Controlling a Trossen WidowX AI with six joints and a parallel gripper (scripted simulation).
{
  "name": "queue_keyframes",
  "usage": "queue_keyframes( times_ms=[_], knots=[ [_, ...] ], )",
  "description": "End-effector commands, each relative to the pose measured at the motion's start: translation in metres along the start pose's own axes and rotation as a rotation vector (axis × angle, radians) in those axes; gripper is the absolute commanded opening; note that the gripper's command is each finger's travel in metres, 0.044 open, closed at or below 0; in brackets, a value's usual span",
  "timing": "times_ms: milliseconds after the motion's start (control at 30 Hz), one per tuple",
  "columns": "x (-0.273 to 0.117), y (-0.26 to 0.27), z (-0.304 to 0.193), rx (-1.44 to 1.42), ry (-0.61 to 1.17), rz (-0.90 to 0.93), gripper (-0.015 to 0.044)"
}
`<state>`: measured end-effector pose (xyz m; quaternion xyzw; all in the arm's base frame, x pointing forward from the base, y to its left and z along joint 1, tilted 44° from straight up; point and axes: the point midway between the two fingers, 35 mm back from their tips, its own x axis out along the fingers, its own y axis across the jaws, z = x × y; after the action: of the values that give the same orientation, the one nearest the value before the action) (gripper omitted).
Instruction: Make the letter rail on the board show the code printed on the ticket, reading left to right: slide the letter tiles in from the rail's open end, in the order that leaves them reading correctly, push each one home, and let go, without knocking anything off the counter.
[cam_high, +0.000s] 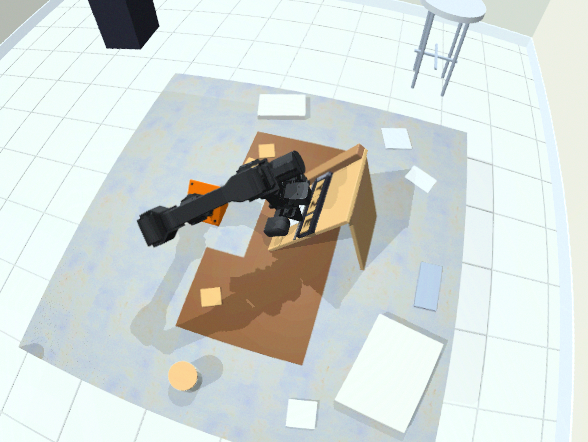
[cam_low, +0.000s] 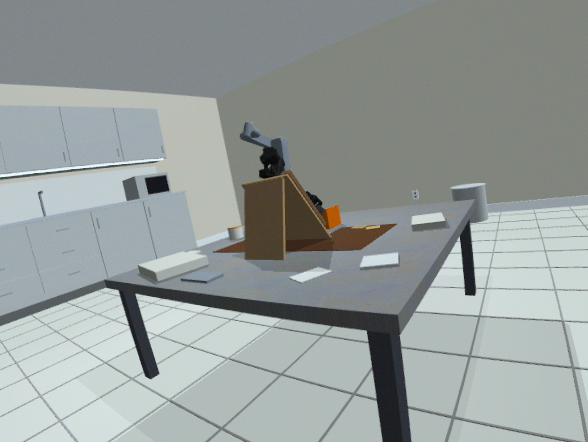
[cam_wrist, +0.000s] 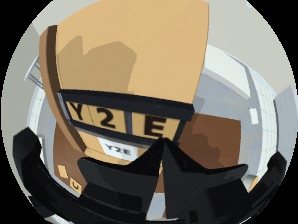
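Pushing E home was your step: gripper closed on nothing, tips just by E, a gap left between it and 2. You needed a straight nudge along the rail, no prying.

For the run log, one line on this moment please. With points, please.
gripper (cam_high: 300, 216) (cam_wrist: 162, 141): shut, empty | rail (cam_high: 302, 234) (cam_wrist: 188, 111): Y, 2, E | ticket (cam_wrist: 118, 148): Y2E | E tile (cam_wrist: 155, 126): gap before it

Ok so I count three railed letter tiles, three loose tiles, one ticket, one board, one brown mat.
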<state>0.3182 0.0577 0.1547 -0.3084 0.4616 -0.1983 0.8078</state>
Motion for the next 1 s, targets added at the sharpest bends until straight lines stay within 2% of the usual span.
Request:
queue_keyframes(
  times_ms=[0, 967],
  knots=[
    [-0.0007, -0.0249, 0.0014, 0.045, 0.319, -0.023, 0.0000],
    [0.0051, -0.0239, 0.0040, 0.045, 0.319, -0.023, 0.0000]
  ],
)
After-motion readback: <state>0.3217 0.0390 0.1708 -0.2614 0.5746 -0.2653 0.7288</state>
